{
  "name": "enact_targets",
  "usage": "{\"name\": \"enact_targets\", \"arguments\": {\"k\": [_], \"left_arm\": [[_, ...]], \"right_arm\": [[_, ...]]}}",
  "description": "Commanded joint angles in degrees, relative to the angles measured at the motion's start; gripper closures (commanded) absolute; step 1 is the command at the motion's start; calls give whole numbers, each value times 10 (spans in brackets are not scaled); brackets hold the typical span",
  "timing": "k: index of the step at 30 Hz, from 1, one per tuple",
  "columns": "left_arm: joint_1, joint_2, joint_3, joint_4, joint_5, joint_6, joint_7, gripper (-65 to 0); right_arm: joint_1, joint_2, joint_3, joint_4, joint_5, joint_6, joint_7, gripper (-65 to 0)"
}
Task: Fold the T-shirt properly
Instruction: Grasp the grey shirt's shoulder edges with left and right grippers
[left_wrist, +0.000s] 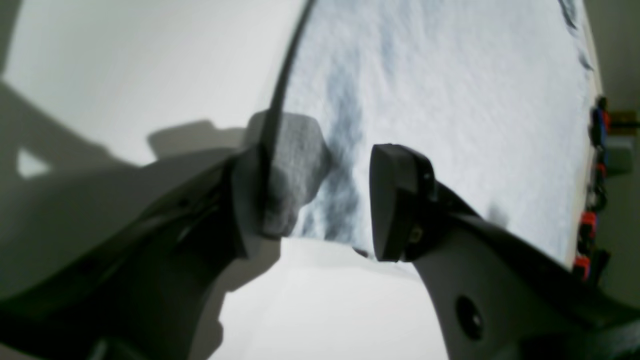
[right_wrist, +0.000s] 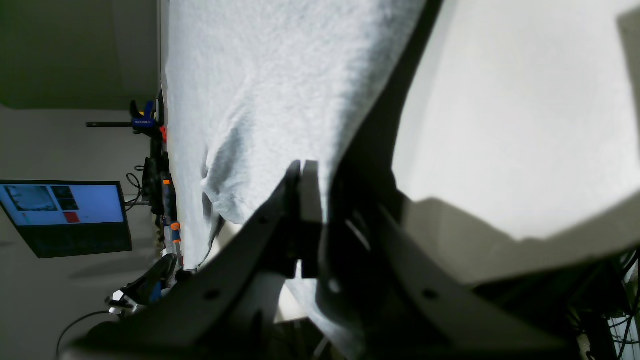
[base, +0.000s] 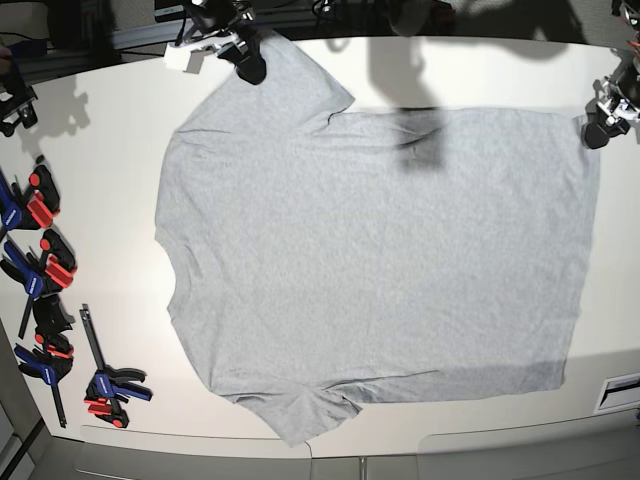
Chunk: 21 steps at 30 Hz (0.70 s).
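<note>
The light grey T-shirt (base: 380, 250) lies spread flat on the white table (base: 100, 150), plain side up, neck toward the base view's left. My right gripper (base: 247, 62) is at the far sleeve's tip at top left. In the right wrist view it (right_wrist: 301, 172) is shut on the T-shirt (right_wrist: 280, 75), and a dark shadow runs under the raised cloth edge. My left gripper (base: 600, 128) stands at the far hem corner at top right. In the left wrist view it (left_wrist: 325, 200) is open, one finger at the T-shirt's (left_wrist: 450, 100) edge, the other over the cloth.
Several red, blue and black clamps (base: 40, 270) line the table's left edge, with one more (base: 110, 385) near the front left corner. Clamps (left_wrist: 597, 130) also show past the cloth in the left wrist view. A lit monitor (right_wrist: 65, 215) stands beyond the table.
</note>
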Motion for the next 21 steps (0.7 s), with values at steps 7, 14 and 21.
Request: {"name": "enact_targets", "arguments": {"k": [7,14,21], "left_arm": [[3,-3,0,4,30,-7,40,-310],[5,-3,0,4,71,-11,92,-310],[3,-3,0,4,-28,-32,100,-310]], "right_arm": [[-5,1,2,8,2,20,1,0],[-5,2,2,8,2,22,1,0],[-5,2,2,8,2,22,1,0]]}}
